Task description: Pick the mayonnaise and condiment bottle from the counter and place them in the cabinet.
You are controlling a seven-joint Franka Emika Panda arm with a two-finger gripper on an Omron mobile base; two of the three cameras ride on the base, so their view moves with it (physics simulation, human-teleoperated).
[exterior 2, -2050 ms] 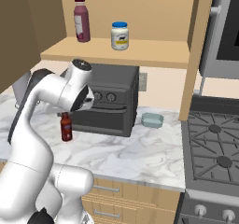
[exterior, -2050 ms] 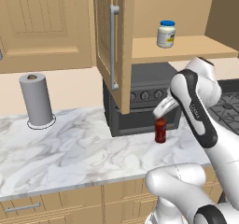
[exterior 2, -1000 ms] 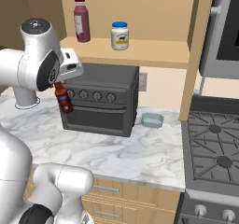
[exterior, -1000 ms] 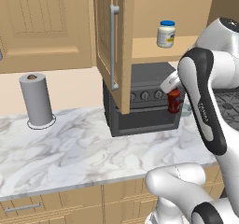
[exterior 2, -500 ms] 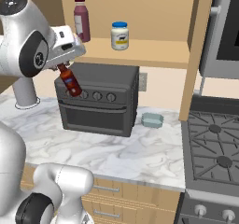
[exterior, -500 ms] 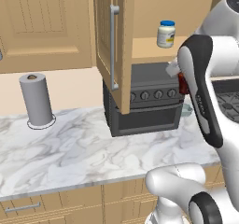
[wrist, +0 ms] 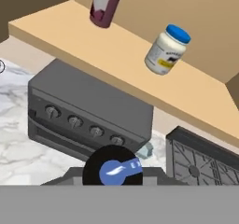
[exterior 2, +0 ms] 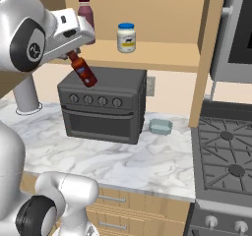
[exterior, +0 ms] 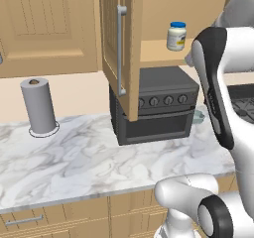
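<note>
The bottle is hanging tilted in mid-air in front of the shelf edge, its cap up in the gripper, which is clenched on its neck. It is now sitting above the top of the toaster oven; two seconds ago it was down at the counter in front of the oven, and it has been climbing in each picture since, leaning over further as the arm swings up. In the hand view its black cap is showing end-on at the bottom, with the shelf ahead.

The mayonnaise is already standing on the shelf inside the open cabinet, near a purple bottle further left. So half the task looks done, and the lift of the second item is nearly at shelf height. What seems left is carrying the bottle in over the shelf, likely into the gap between jar and purple bottle, righting it and letting go.
</note>
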